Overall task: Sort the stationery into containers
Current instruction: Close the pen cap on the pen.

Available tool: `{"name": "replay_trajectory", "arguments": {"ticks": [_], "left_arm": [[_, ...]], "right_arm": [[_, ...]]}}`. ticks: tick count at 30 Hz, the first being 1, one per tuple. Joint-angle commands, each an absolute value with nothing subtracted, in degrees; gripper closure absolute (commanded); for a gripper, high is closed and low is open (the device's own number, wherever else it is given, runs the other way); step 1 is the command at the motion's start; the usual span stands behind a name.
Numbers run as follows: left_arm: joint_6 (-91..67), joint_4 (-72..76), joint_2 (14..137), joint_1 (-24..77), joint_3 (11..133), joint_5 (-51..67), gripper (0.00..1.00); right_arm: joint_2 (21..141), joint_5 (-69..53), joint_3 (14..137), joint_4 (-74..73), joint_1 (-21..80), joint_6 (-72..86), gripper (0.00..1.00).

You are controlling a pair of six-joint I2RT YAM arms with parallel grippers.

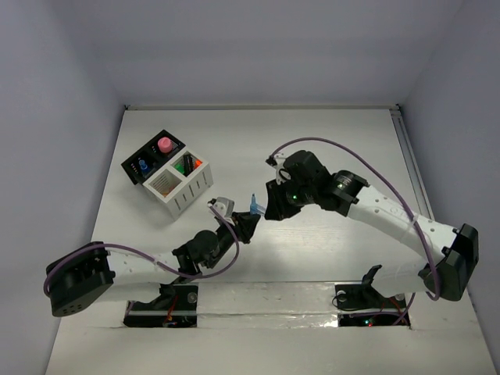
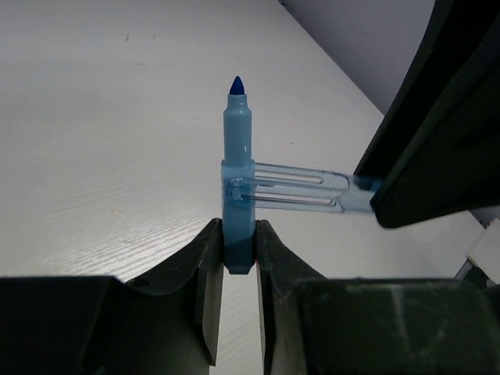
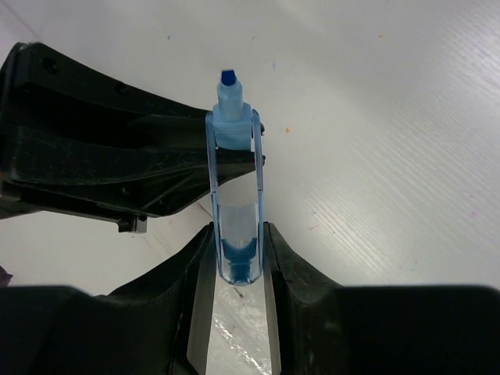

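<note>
At mid-table [image 1: 336, 148] | left jaws clamp blue marker [image 2: 237, 156] — base hidden | right jaws pinch its clear cap [image 3: 235, 226]

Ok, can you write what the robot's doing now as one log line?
left gripper: shut on blue marker | right gripper: shut on clear cap | marker: tip bare, not in the containers yet

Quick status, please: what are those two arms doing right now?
Left fingers shut on blue marker. Right fingers shut on its translucent cap. Tip bare. Nothing seen in the way.
</note>
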State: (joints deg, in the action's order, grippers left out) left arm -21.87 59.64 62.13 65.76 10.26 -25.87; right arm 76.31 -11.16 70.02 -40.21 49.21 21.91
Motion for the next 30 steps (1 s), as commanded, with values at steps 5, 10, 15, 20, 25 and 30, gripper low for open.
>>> {"name": "replay_trajectory", "arguments": {"ticks": [5, 10, 15, 20, 25, 30], "left_arm": [[-23.64, 58.71, 63.81, 68.90, 11.86, -25.75, 1.00], [-23.29, 58.01, 63.20, 70.14, 11.95, -26.54, 1.00], [-22.85, 57.04, 60.82, 70.14, 11.60, -26.89, 1.00], [-22.15, 56.69, 59.06, 70.14, 11.60, -26.19, 1.00], [-21.53, 56.69, 58.45, 70.14, 11.60, -26.01, 1.00], [-21.53, 56.25, 57.13, 70.14, 11.43, -26.98, 1.00]], "right_arm": [[75.14, 1.93, 81.11, -40.43, 49.22, 17.41, 1.00], [78.66, 3.52, 86.04, -39.11, 49.22, 14.95, 1.00], [83.58, 1.85, 90.35, -40.08, 49.22, 13.62, 1.00], [86.83, 0.44, 92.81, -40.60, 49.22, 12.66, 1.00], [89.90, -1.58, 95.18, -41.92, 49.22, 11.78, 1.00], [90.97, -3.51, 95.01, -42.45, 49.22, 11.69, 1.00]]}}
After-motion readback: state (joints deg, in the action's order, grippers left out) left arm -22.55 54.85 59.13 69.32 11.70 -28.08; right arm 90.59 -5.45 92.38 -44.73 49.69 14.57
